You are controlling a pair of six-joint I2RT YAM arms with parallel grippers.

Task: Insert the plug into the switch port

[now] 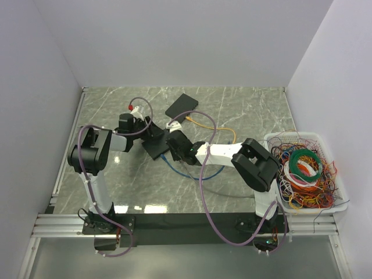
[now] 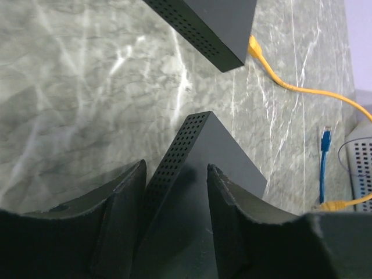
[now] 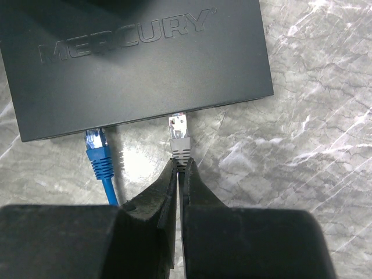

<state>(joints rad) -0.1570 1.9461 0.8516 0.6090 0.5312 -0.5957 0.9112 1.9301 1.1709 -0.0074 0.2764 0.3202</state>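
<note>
The gray plug [image 3: 179, 131] lies on the marble table [image 3: 302, 116] with its clear tip right at the front edge of the black switch [image 3: 139, 64]. Its ribbed boot is wholly outside, and whether the tip has entered a port cannot be told from the right wrist view. The right gripper [image 3: 178, 165] is pinched tight on the tail of that boot, its two fingers pressed almost together, in line with the plug and pointing at the switch. Just to the left along the same edge, a blue plug [image 3: 97, 145] sits in the switch, its cable running back beside the gripper.

The switch lies flat (the raised lettering on its top reads MERCURY). At its far side the left gripper [image 2: 174, 165] straddles one corner. One finger stands beside the perforated side wall and the other over the top face, the fingers apart with the switch filling the gap. Whether they press on it cannot be told.

Farther out on the table sits a second black box [image 2: 215, 23], with an orange cable [image 2: 290, 87] coming from its side and curving away to the right. A loose blue cable end [image 2: 326, 136] lies on the marble near it. At the table's right edge stands a white basket [image 1: 290, 135] heaped with tangled coloured wires [image 1: 302, 168].
</note>
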